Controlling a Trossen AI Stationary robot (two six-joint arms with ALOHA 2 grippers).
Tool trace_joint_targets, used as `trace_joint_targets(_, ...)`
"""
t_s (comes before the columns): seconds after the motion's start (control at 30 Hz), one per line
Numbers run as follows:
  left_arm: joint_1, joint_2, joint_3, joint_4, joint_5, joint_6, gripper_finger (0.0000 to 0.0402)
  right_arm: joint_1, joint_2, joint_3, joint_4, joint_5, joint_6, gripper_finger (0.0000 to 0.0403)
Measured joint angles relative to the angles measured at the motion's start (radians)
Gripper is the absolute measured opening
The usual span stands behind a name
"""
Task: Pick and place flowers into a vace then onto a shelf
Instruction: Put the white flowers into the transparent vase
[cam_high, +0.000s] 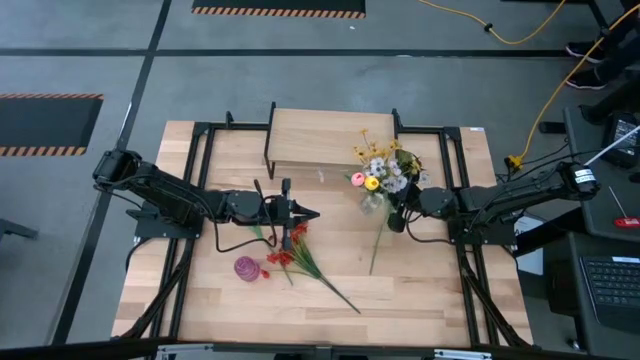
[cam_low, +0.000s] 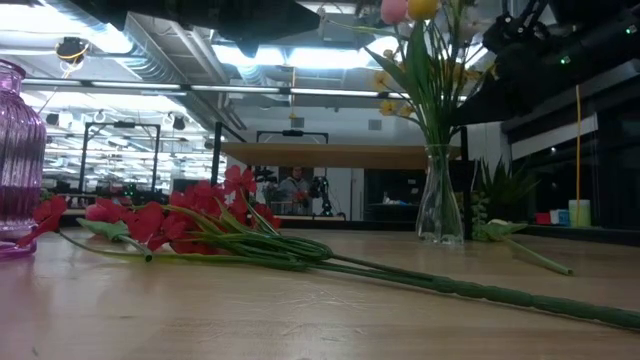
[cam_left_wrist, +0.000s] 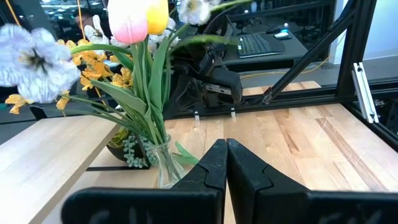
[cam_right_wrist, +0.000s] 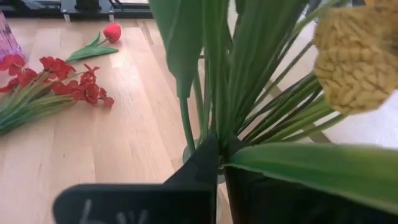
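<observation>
Just in front of the shelf (cam_high: 325, 135), toward its right end, the clear glass vase (cam_high: 373, 203) is standing with a bunch already in it: pink and yellow tulips (cam_left_wrist: 138, 18), yellow and white blossoms (cam_high: 385, 160). My right gripper (cam_high: 397, 217) is sitting right at the vase, fingers drawn in around the stalks at the neck; whether I'm actually squeezing glass or stems I cannot tell. My left gripper (cam_high: 303, 213) is hanging well to the left of the vase, fingers pressed together, holding nothing.

Progress as I'm judging it: roughly half. Bunch is in the vase, but red flower sprays (cam_high: 283, 255) and a red tulip (cam_right_wrist: 112, 32) are lying loose on the tabletop (cam_high: 420, 290) left of the vase, plus one long green stem (cam_high: 378, 240) lying just in front of it. A purple ribbed vase (cam_high: 246, 268) is standing unused farther left. Shelf top is holding nothing, so the vase is not yet up there.

Writing or brands: none readable anywhere.
</observation>
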Motion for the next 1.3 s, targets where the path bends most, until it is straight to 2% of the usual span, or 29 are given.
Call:
trace_joint_targets(0.5,0.0,0.0,0.0,0.0,0.0,0.001,0.0004,-0.001,0.003,-0.003,-0.031,-0.007,0.03,0.0004)
trace_joint_targets(0.93,0.0,0.0,0.0,0.0,0.0,0.002,0.0003,-0.031,0.083,-0.003,0.022,-0.015,0.048,0.0004)
trace_joint_targets(1.3,0.0,0.0,0.0,0.0,0.0,0.002,0.0004,-0.031,0.079,0.004,-0.015,-0.022,0.033,0.007)
